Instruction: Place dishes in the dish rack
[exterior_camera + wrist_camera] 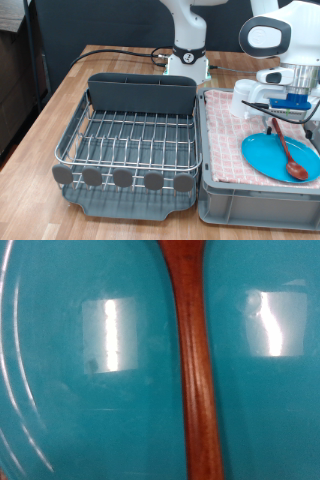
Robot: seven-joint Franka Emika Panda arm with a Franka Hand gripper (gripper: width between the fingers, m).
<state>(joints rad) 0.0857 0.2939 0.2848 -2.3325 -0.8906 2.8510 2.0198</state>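
A round light-blue plate (pixel 265 155) lies on the pink checked cloth in the grey crate, at the exterior view's right. A reddish-brown wooden spoon (pixel 288 152) lies across the plate. My gripper (pixel 285 108) hangs low over the far end of the spoon's handle. In the wrist view the spoon's handle (pixel 195 360) runs straight across the plate (pixel 80 390), very close; no fingers show there. The silver wire dish rack (pixel 130 135) stands empty at the left. The white cup is on the cloth at the crate's far left.
The rack has a tall dark-grey caddy (pixel 140 92) along its far side and round grey discs (pixel 122 178) along its near edge. The grey crate (pixel 255 205) stands right beside the rack. The robot's base (pixel 187 60) is behind them on the wooden table.
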